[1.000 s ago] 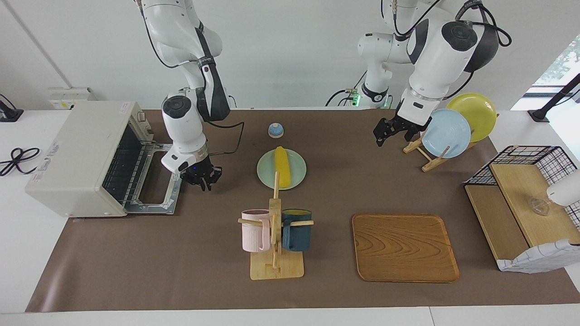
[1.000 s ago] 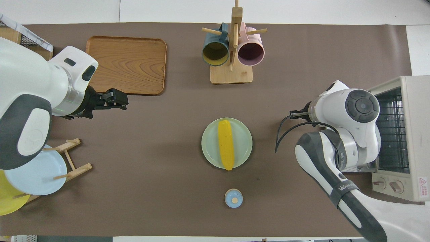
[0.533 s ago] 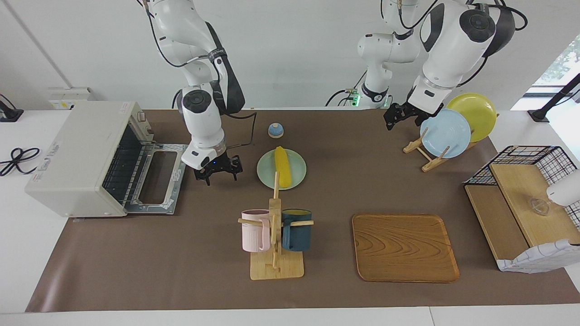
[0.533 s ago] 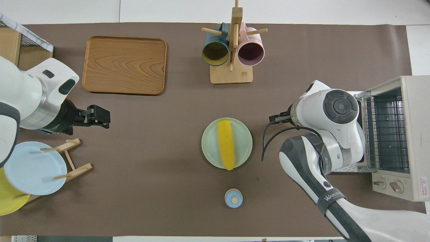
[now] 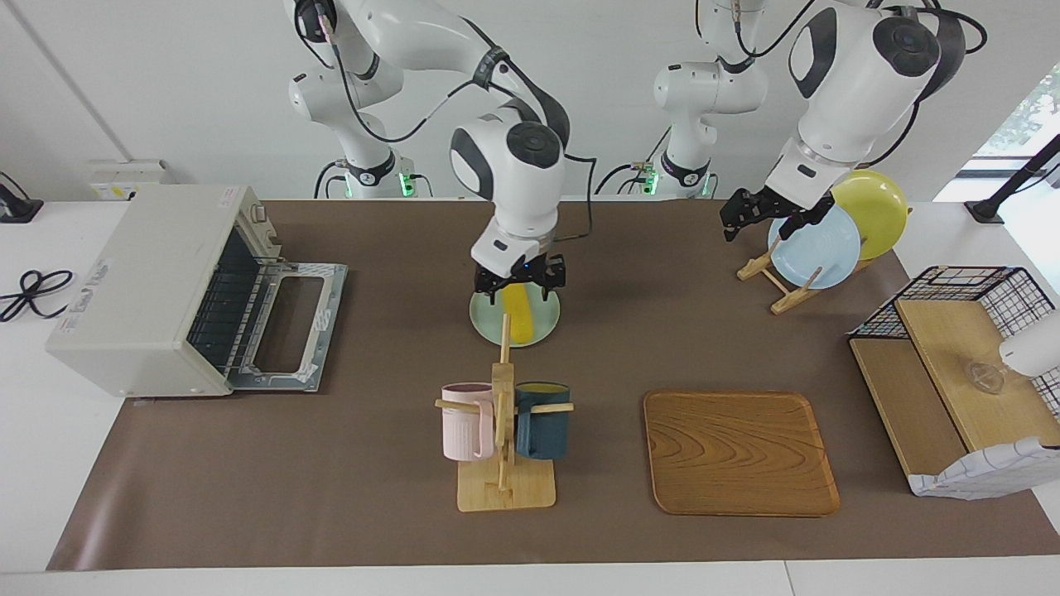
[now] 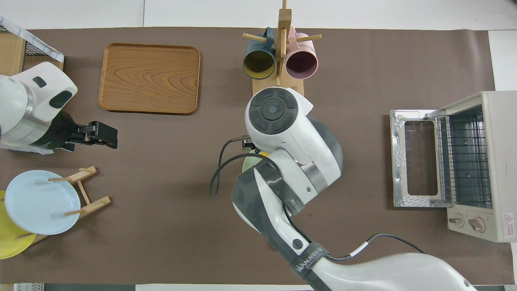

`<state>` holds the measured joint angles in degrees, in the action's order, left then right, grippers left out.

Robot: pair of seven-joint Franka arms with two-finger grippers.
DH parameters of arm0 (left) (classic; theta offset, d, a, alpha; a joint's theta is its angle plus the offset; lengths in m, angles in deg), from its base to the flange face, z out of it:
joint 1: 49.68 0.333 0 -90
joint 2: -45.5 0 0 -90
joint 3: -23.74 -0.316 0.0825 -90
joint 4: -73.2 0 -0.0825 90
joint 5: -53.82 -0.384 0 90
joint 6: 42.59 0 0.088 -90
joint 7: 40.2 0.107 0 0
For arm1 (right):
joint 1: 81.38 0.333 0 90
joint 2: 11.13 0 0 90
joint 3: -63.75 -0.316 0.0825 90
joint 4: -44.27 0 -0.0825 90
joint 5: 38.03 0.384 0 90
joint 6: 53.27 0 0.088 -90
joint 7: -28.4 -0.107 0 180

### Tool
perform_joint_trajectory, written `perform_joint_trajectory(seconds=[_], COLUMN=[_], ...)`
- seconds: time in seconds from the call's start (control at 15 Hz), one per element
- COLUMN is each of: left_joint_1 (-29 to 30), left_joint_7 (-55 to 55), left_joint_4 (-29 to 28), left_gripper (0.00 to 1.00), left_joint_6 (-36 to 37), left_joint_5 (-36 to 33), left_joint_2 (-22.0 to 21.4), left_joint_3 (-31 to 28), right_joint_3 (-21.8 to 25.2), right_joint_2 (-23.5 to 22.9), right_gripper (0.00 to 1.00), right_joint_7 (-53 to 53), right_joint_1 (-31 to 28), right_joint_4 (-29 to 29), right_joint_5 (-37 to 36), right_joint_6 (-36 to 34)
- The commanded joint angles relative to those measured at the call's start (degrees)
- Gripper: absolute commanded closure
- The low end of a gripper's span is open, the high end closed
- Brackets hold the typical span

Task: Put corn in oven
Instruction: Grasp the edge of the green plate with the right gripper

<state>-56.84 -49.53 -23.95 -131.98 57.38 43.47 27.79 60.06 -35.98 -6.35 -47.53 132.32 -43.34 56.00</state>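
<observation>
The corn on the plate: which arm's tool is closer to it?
The right tool: it hangs open right over the corn. The left tool waits open beside the dish rack, toward the left arm's end.

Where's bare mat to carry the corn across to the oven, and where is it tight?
Bare mat runs between the green plate holding the corn and the oven with its door dropped open. Also bare between the plate and the plate rack. Tight spot: the mug tree just past the plate, away from the robots.
</observation>
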Motion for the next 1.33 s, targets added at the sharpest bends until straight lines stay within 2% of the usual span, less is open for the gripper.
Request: perform_joint_trajectory(seconds=[0.0,0.47,0.53,0.6,0.67,0.87,1.07,1.13,1.27], left_joint_1=[0.48,0.39,0.31,0.31,0.22,0.31,0.22,0.22,0.31], left_joint_7=[0.89,0.89,0.89,0.80,0.80,0.80,0.89,0.89,0.89], left_joint_4=[7.84,6.18,6.18,6.18,6.18,6.18,6.18,6.18,6.18], left_gripper=[0.00,0.00,0.00,0.00,0.00,0.00,0.00,0.00,0.00], left_joint_6=[6.75,6.50,6.51,6.51,6.51,6.59,6.51,6.59,6.59], left_joint_5=[-0.23,-0.31,-0.31,-0.31,-0.31,-0.31,-0.31,-0.31,-0.31], left_joint_2=[3.08,2.47,2.47,2.47,2.47,2.38,2.38,2.30,2.30], left_joint_3=[0.34,0.34,0.34,0.34,0.34,0.35,0.43,0.43,0.43], right_joint_3=[0.00,0.00,0.00,0.00,0.00,0.00,0.00,0.00,0.00], right_joint_2=[-6.18,-3.64,-3.28,-2.67,-2.23,-1.17,-0.73,-0.64,-0.29], right_gripper=[0.00,0.00,0.08,0.26,0.32,0.44,0.44,0.48,0.67], right_joint_7=[-3.22,-6.03,-6.03,-6.12,-6.12,-6.30,-6.30,-6.30,-6.30], right_joint_1=[2.87,6.22,6.23,6.31,6.40,6.75,7.28,7.37,7.37], right_joint_4=[-5.97,4.91,6.59,8.34,9.93,12.14,13.81,14.07,14.86], right_joint_5=[-2.07,-2.34,-2.42,-2.34,-2.34,-2.34,-2.34,-2.34,-2.34], right_joint_6=[2.84,13.23,14.73,16.14,16.76,16.85,17.29,17.21,17.12])
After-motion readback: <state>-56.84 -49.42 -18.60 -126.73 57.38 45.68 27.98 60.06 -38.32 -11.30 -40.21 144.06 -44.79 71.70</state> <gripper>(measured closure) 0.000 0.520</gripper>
